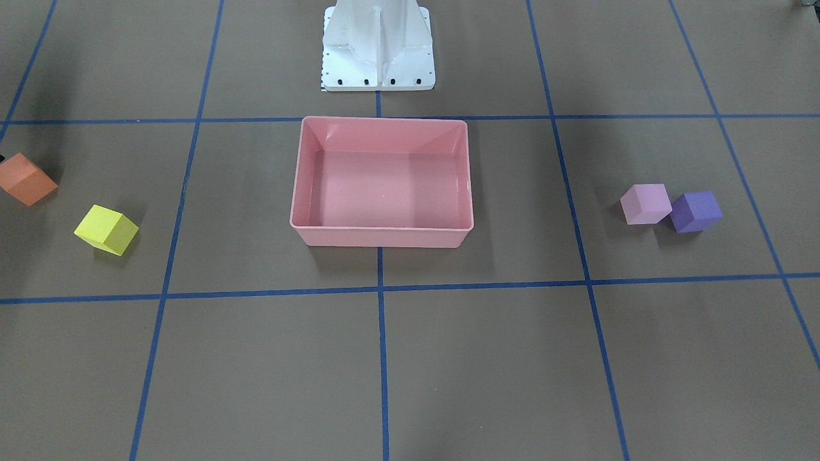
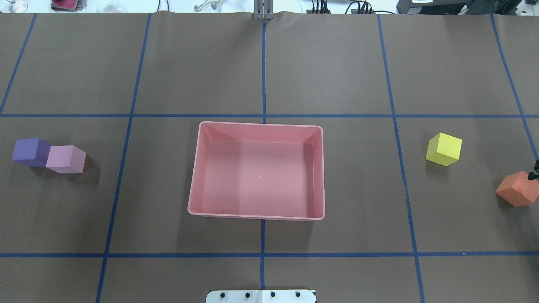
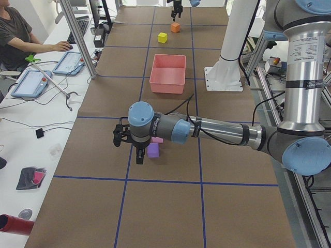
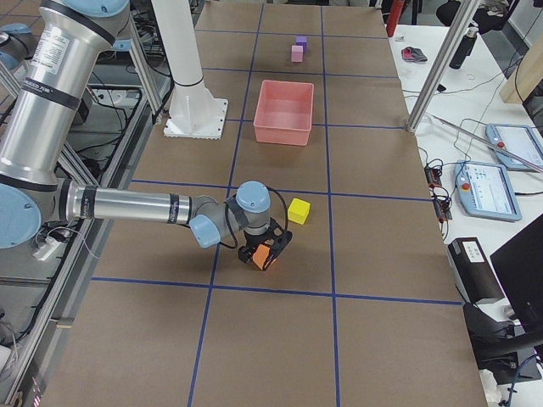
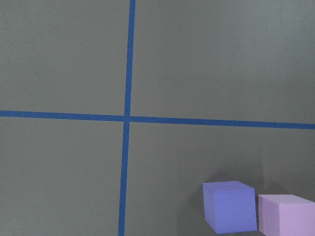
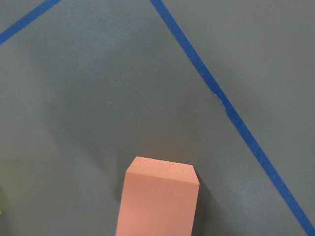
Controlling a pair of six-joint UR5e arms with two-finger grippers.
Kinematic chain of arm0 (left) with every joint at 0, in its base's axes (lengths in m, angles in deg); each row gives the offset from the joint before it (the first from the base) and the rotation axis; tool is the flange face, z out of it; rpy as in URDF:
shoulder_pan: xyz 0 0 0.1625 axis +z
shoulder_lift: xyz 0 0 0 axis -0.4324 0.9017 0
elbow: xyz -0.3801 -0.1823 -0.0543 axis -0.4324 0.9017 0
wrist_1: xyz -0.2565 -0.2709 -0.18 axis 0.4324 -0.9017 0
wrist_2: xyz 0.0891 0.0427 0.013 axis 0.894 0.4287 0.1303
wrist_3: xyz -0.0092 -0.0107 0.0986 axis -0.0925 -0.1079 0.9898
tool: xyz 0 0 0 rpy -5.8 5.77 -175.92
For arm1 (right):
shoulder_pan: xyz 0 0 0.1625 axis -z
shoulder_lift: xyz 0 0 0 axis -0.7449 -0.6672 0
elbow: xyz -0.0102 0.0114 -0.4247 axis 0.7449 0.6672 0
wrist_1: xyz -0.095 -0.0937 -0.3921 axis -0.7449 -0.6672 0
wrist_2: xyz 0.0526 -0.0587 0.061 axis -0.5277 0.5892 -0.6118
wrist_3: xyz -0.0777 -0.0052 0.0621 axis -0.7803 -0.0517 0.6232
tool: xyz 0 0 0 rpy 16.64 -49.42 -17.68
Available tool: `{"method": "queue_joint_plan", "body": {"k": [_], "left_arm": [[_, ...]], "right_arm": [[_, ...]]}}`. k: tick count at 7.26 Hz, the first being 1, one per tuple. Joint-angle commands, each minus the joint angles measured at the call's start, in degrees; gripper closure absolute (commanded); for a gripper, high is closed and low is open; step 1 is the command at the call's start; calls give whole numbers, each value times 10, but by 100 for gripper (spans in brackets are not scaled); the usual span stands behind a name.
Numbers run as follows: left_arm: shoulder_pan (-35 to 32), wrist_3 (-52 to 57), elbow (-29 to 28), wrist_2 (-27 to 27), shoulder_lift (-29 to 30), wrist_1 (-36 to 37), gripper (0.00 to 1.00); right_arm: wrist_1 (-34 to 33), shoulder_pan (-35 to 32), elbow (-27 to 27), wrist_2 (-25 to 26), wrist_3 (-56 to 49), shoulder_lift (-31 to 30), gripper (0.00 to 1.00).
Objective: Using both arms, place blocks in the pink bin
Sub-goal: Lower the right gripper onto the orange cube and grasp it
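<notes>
The pink bin (image 2: 194, 176) stands empty at the table's middle, also in the front view (image 1: 382, 237). The purple block (image 2: 28, 152) and the light pink block (image 2: 66, 159) touch each other on the left. My left gripper (image 3: 137, 155) hangs just beside the purple block (image 3: 153, 150); I cannot tell whether it is open or shut. The yellow block (image 2: 444, 149) lies on the right. My right gripper (image 4: 267, 248) hangs above the orange block (image 2: 516, 190), which fills the bottom of the right wrist view (image 6: 157, 201). I cannot tell whether the fingers press on it.
The white pedestal base (image 1: 378, 48) stands on my side of the bin. Blue tape lines grid the brown table cover (image 2: 261, 63). An operator (image 3: 15, 33) sits at a side desk with tablets (image 3: 31, 82) beyond the table's far edge.
</notes>
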Motion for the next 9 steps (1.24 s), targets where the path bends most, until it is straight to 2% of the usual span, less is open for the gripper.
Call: {"method": "queue_joint_plan", "body": {"k": [1, 2, 4, 5, 9], "left_arm": [[0, 0, 1, 0, 0, -1, 0], [-1, 2, 0, 1, 0, -1, 0], [-1, 2, 0, 1, 0, -1, 0], [-1, 2, 0, 1, 0, -2, 0], [-1, 3, 0, 1, 0, -2, 0]], "right_arm": [[7, 30, 7, 22, 30, 8, 1], [18, 31, 11, 23, 46, 8, 1], [83, 36, 62, 23, 70, 15, 1], [101, 44, 66, 22, 115, 26, 1], [112, 60, 80, 26, 129, 33, 1]]}}
